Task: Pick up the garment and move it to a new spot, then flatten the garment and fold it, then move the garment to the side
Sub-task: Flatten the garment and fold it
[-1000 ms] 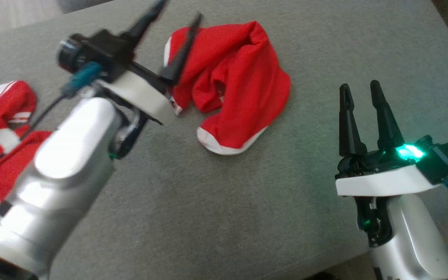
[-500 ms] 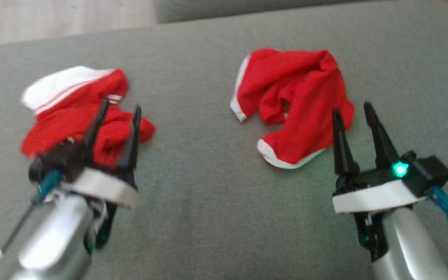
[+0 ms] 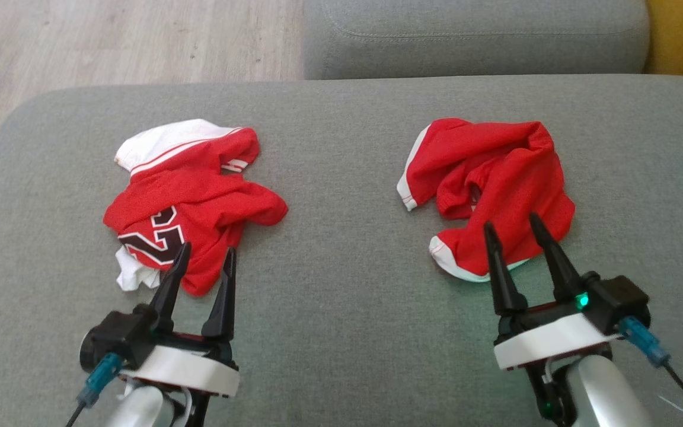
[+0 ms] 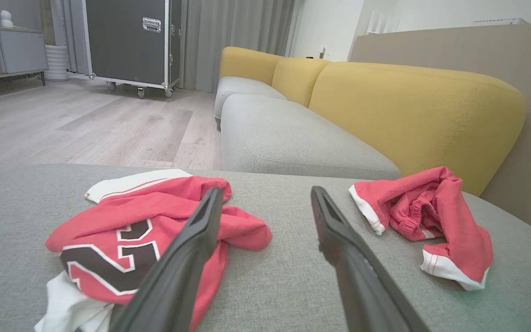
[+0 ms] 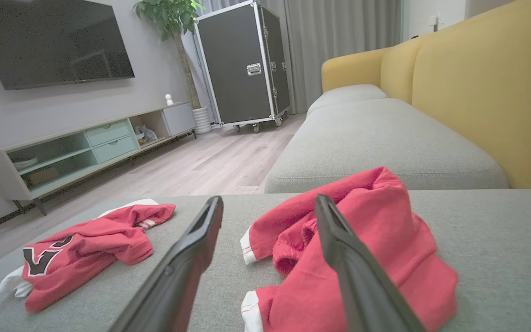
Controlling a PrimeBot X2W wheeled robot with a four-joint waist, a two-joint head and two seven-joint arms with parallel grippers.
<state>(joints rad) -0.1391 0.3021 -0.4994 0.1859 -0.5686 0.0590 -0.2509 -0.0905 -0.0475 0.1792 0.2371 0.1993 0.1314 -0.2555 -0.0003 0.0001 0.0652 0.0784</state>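
Holding left hand [image 3: 208, 248] low before the jersey [image 3: 199, 184], spread wide, gripping nothing. Holding right hand [image 3: 510, 221] the same way at the near edge of the shorts [image 3: 495, 160], spread and empty. Lying crumpled and well apart on the grey cushion [image 3: 341, 296]: jersey left, shorts right.

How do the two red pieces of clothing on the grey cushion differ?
The jersey on the left bears a big black numeral edged in white; the shorts on the right have no print. The jersey has a broad white panel at its far end; the shorts show only narrow white hem trim. Both are red, crumpled and lie apart on the grey sofa cushion.
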